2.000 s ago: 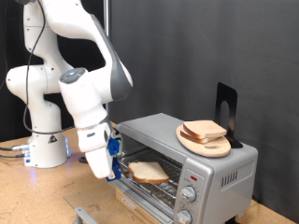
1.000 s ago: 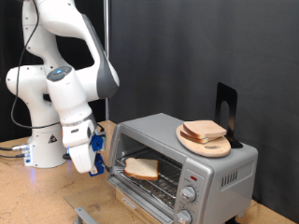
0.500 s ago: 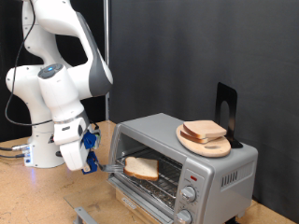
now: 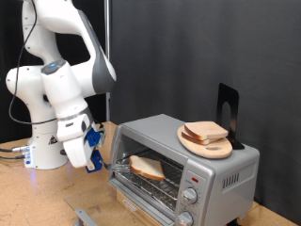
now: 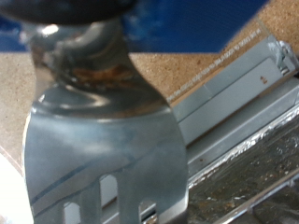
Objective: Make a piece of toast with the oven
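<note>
I see the piece of toast [image 4: 148, 167] on the rack of the open oven [image 4: 184, 166], while the gripper [image 4: 98, 160], pinching a metal spatula [image 5: 103, 154], hangs just left of it.

You are in a lab: a white robot arm [image 4: 66, 89] on a wooden surface [image 4: 38, 198], black curtains [image 4: 188, 47] behind, cables [image 4: 11, 151] lying loose.
</note>
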